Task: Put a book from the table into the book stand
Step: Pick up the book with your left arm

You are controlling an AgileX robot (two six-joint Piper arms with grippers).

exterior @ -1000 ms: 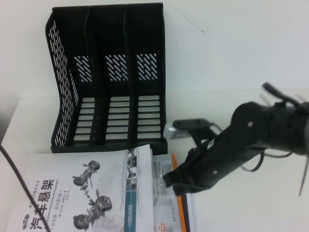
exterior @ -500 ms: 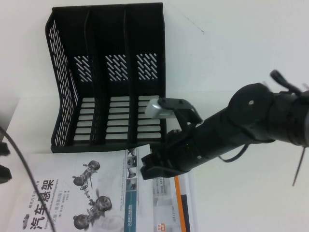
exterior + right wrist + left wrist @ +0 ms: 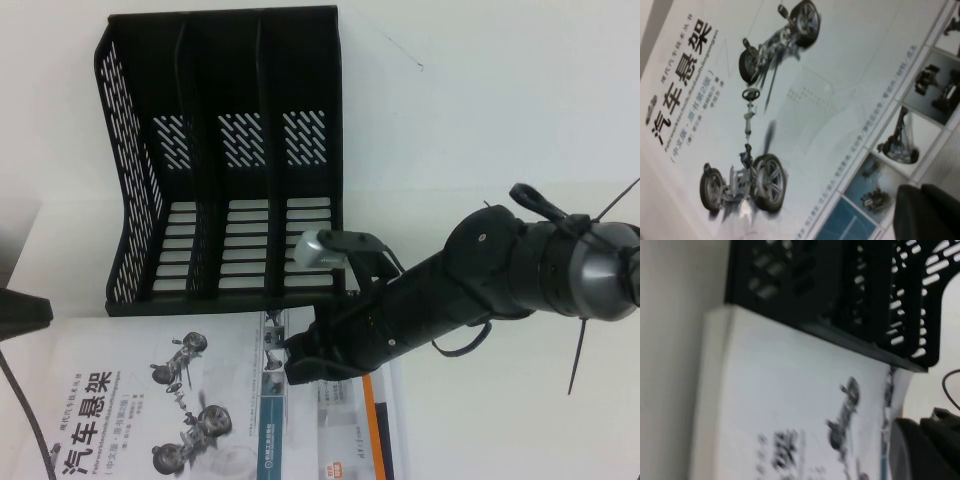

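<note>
Black perforated plastic book stand [image 3: 225, 160]; plain white flat table [image 3: 480, 120]; white paperback book [image 3: 170, 400] bearing grey suspension drawings, black title.

The book stand [image 3: 225, 160] stands at the far left of the table [image 3: 480, 120], and the book [image 3: 170, 400] lies flat just in front of it, its far edge near the stand's base. A second book [image 3: 385, 430] lies to the right of the first, partly under its right edge. The right gripper [image 3: 300, 362] reaches in from the right over the first book's right edge, while the left gripper is just in sight at the table's left side.
</note>
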